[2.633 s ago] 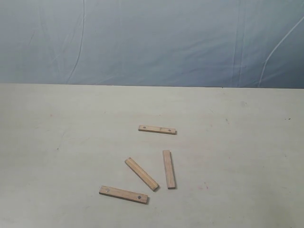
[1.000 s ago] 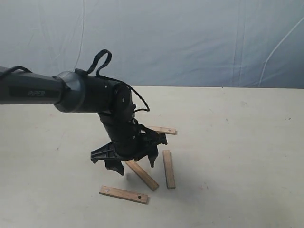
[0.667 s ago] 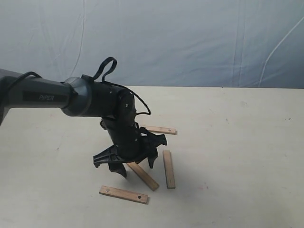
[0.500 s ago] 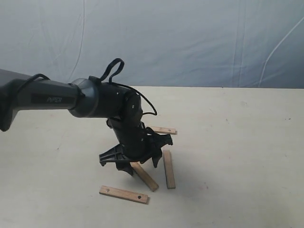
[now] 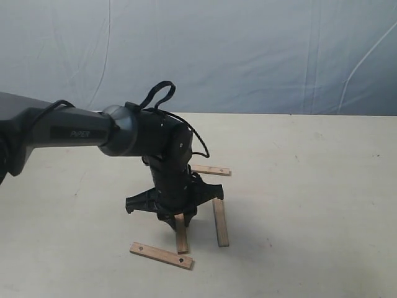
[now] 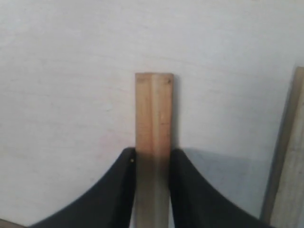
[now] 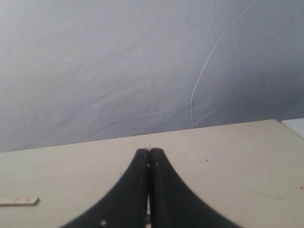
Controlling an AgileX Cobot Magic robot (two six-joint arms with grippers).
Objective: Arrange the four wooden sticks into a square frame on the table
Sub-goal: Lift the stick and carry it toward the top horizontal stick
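One short, flat, light-brown wooden stick [image 5: 181, 239] is being pinched across its width between the black fingers [image 6: 118, 190] of the left tool [image 5: 178, 221], which is closed on it low against the pale beige tabletop [image 5: 310, 205]. So the job is, by my judgement, only beginning, with no square frame taking shape yet. The gripped stick is pointing its free end away from the tool towards a second stick [image 5: 161, 255], light brown with two dark holes, and is possibly touching or overlapping it to start a corner, though the exterior view is not settling which. A third stick [image 5: 220, 221] is lying just beside the tool, roughly parallel to the gripped one. A fourth stick [image 5: 211, 169] is lying beyond the tool's wrist, apart from the rest. Both are looking in need of moving in to close the outline. The right tool [image 7: 149, 152] is hanging with its fingers pressed together on nothing, outside the exterior view. The left tool's body is hiding the gripped stick's other end and part of the fourth stick. Whether the gripped stick is lifted clear or resting on the tabletop is hard to make out.
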